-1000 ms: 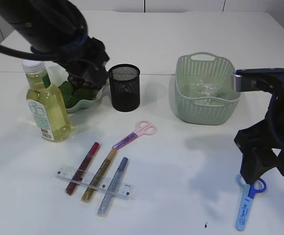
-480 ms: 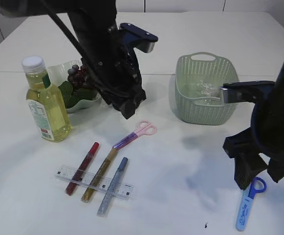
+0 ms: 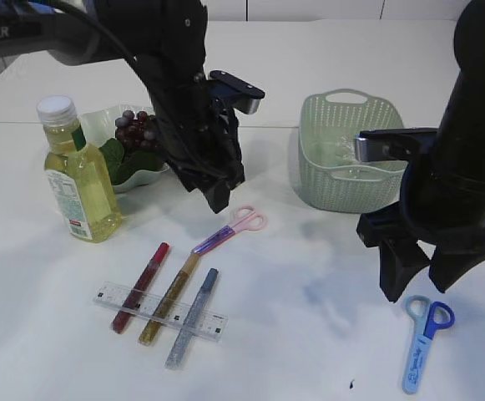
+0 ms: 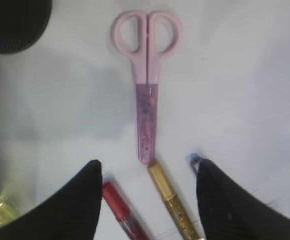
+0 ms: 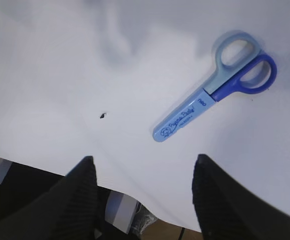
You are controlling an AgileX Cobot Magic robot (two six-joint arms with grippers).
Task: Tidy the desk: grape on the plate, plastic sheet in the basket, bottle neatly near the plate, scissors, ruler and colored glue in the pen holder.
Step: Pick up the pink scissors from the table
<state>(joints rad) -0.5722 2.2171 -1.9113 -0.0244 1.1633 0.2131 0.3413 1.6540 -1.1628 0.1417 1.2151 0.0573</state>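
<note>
Pink scissors [image 3: 234, 227] [image 4: 147, 75] lie shut on the table, their tip touching the gold glue stick [image 3: 171, 296] [image 4: 172, 202]. My left gripper [image 3: 217, 196] [image 4: 147, 167] hovers open and empty just above that tip. The red [image 3: 142, 284], gold and blue [image 3: 194, 316] glue sticks lie across the clear ruler [image 3: 159, 309]. Blue scissors [image 3: 426, 334] [image 5: 212, 92] lie at the front right, with my right gripper [image 3: 416, 284] [image 5: 144, 162] open and empty above them. The grapes [image 3: 132, 129] sit on the plate [image 3: 146, 177], beside the bottle [image 3: 79, 180]. A plastic sheet [image 3: 346, 154] lies in the basket [image 3: 342, 180].
My left arm hides the black pen holder in the exterior view; its dark rim [image 4: 12, 22] shows at the top left of the left wrist view. The table's front edge [image 5: 135, 192] runs close below the right gripper.
The left arm swung from over the plate to in front of the pen holder, above the pink scissors. The right gripper sank and shifted slightly left above the blue scissors, its jaws narrowing slightly.
</note>
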